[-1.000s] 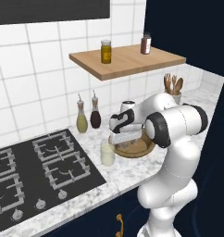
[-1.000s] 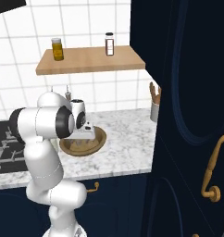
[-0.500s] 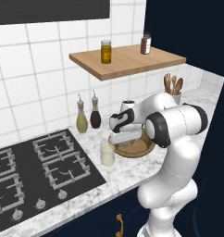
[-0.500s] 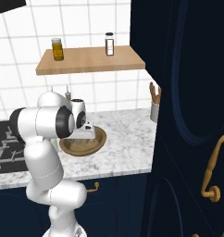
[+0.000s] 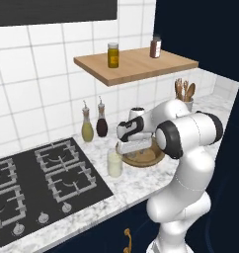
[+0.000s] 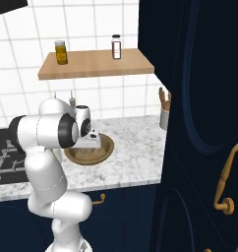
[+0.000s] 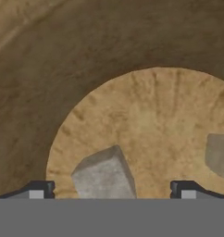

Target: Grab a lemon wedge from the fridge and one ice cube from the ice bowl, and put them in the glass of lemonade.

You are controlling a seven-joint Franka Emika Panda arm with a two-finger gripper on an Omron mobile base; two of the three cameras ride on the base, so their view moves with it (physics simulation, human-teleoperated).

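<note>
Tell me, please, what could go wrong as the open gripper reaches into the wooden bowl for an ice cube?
The gripper is open, straddling one ice cube off-centre, nearer one fingertip, so closing may push or twist it aside. A second ice cube lies close by and might get nudged. The glass of lemonade stands right beside the wooden bowl, so the lift-out could clip it.

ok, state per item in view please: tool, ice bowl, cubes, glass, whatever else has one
tool: open, fingers wide apart, down inside the bowl, astride one cube
wooden ice bowl: upright on the counter, holding cubes
near ice cube: loose on the bowl floor between the fingertips, not gripped
second ice cube: lying off to the side, untouched
glass of lemonade: upright beside the bowl, filled
</note>
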